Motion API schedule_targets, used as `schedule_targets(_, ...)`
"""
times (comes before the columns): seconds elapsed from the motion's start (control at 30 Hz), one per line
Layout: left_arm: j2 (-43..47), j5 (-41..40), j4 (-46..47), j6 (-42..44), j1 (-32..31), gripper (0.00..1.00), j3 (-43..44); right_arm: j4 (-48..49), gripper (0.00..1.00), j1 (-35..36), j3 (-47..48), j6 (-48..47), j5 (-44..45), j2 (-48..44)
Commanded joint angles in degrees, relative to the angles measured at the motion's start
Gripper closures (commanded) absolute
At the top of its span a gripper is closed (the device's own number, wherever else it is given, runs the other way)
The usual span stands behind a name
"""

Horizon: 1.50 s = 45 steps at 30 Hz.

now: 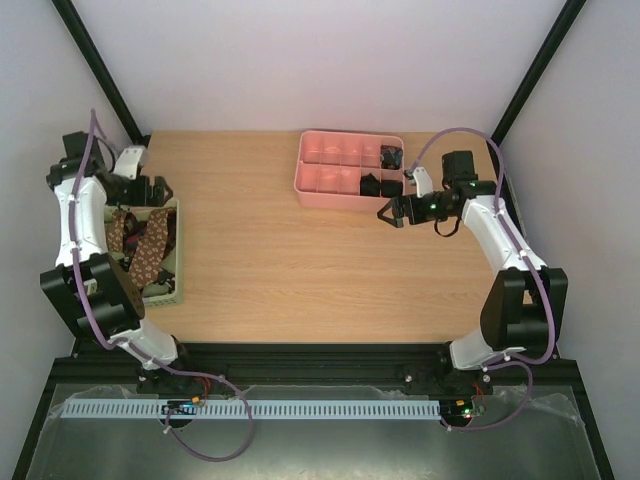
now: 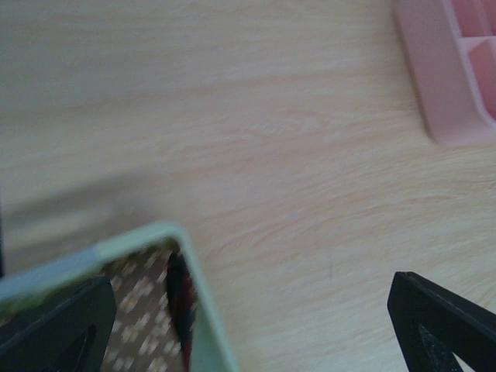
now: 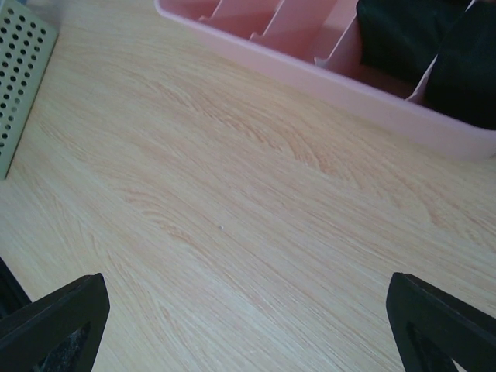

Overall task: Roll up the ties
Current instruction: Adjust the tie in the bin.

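Brown ties with tiny pale print lie in the pale green basket at the left. My left gripper is open and empty over the basket's far right corner. The left wrist view shows that corner, a brown tie and a red-striped tie inside; the left gripper straddles the corner. Black coiled ties sit in the pink tray. My right gripper is open and empty over bare table just in front of the tray; the right wrist view shows the black coils.
The pink tray also shows in the left wrist view and the right wrist view. The basket's slotted wall is at the far left of the right wrist view. Wooden table lies between basket and tray.
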<state>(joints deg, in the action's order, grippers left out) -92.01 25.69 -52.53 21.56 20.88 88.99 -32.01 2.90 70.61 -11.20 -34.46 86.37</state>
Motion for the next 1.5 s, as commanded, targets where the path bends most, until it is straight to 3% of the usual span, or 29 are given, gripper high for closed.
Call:
schedule_targets(0.0,-0.87,1.15,-4.84,5.23,5.27,0.01,-4.81,-4.53,0.01,0.53,-0.75,-3.64,-0.1,0.42)
schedule_targets(0.37,-12.0,-5.37,-2.76,5.79,7.47,0.01,-2.65,0.04,0.02,0.52,-5.89,4.16,10.29,-2.29)
schedule_targets(0.67,-20.53,-11.37,0.96,5.3,3.86,0.08,1.72,0.25,0.01,0.44,-8.37,4.87,10.96,-4.72)
schedule_targets(0.87,-22.88,-11.51,2.6,4.2,3.42,0.26,2.95,-0.6,0.01,0.44,-7.31,4.52,11.04,-4.05)
schedule_targets(1.03,-23.1,-11.23,3.25,4.27,3.38,0.59,3.27,-1.1,0.02,0.44,-6.13,4.13,11.35,-3.24)
schedule_targets(1.27,-19.04,-10.76,2.81,3.32,4.8,0.94,4.58,-1.59,0.01,0.44,-5.0,3.95,10.92,-2.62)
schedule_targets(1.47,-13.98,-7.49,-0.58,2.0,8.71,0.98,11.32,-1.66,0.01,0.44,-3.94,3.81,9.22,-2.65)
